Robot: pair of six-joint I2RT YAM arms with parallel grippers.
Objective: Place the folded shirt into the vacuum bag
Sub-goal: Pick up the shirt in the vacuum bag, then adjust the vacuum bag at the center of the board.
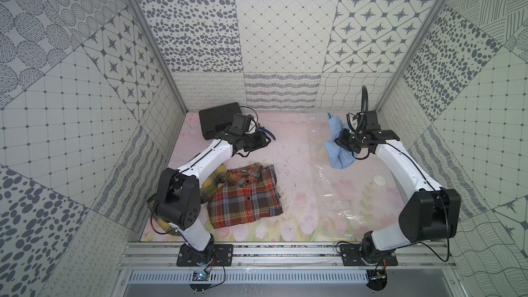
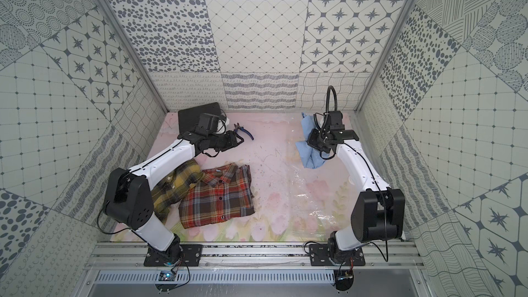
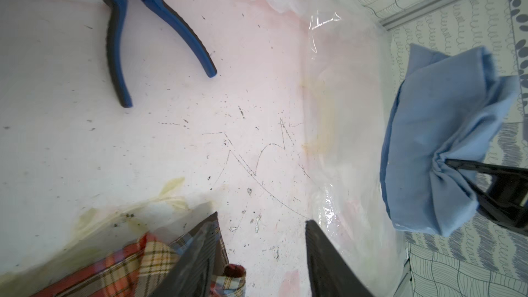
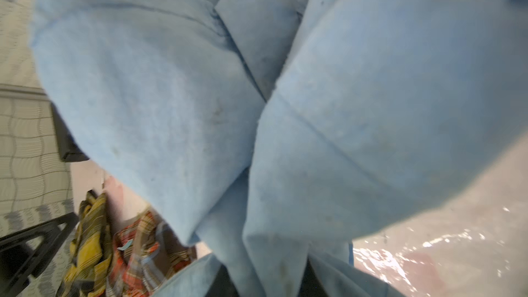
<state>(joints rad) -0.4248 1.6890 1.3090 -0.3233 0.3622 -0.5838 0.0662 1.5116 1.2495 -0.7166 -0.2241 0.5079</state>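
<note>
At the back right corner, the right gripper (image 3: pixel 446 162) is clamped on a bunched fold of the blue shirt (image 1: pixel 333 127), which is held up over the vacuum bag (image 1: pixel 337 192) lying flat. Meanwhile the left gripper (image 3: pixel 261 221) hangs open and empty near the pliers (image 3: pixel 115 52). Nothing's holding the bag mouth, so I'd guess the shirt unfolds or lands on top.

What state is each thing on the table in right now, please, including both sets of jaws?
left gripper: jaws apart, empty.
right gripper: jaws shut on the blue shirt.
blue shirt: bunched up in those jaws.
vacuum bag: spread out, crinkled.
red plaid shirt: folded, lying flat.
yellow plaid shirt: rumpled, not folded.
pliers: lying flat, handles spread.
</note>
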